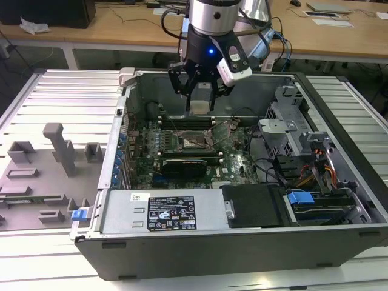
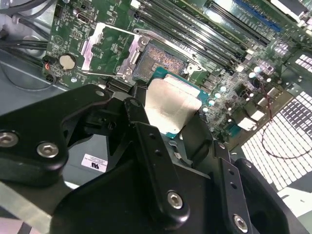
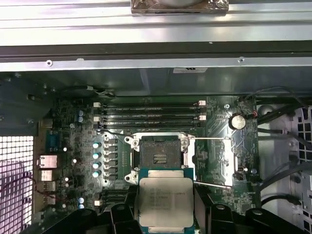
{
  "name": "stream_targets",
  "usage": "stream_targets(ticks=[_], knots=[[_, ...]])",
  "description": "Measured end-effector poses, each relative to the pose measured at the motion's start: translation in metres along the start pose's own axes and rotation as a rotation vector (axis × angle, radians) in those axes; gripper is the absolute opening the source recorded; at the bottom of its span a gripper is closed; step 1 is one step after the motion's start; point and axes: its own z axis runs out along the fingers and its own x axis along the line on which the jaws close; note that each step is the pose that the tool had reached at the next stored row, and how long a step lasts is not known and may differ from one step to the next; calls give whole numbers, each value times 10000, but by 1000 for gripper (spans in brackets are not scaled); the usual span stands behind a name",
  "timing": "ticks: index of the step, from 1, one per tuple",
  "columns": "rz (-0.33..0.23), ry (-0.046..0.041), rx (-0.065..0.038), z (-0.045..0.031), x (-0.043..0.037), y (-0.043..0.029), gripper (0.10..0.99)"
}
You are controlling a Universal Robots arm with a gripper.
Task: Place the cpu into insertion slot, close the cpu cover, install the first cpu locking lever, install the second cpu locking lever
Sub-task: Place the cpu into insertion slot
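Note:
My gripper (image 1: 200,102) hangs inside the open computer case, above the motherboard, shut on the cpu (image 1: 200,104). Both wrist views show the cpu (image 3: 165,201) (image 2: 173,104) as a silver square with a green rim, clamped by its edges between the black fingers (image 3: 122,217). The insertion slot (image 3: 158,156) (image 2: 164,60) (image 1: 195,142) lies uncovered on the green board, just beyond the chip, with its pin field showing. The cpu cover (image 3: 212,163) (image 2: 107,50) is swung open and rests beside the slot. Two thin metal locking levers (image 3: 210,139) stand loose along the cover's sides.
Long black memory slots (image 3: 151,111) run behind the slot, close to the case's rear wall (image 3: 156,51). A drive cage (image 1: 291,130) with cables stands at the exterior view's right, and a black box (image 1: 251,206) at the front. A grey fixture plate (image 1: 42,176) lies outside the case.

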Motion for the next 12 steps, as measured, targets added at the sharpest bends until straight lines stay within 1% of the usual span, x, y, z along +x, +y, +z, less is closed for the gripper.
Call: stream_targets(ticks=[4, 9, 11, 12], knots=[[1, 0, 26, 107, -1, 29, 537], [0, -1, 60, 220, -3, 34, 537], [24, -3, 62, 243, -3, 33, 537], [184, -16, 59, 255, -3, 32, 537]])
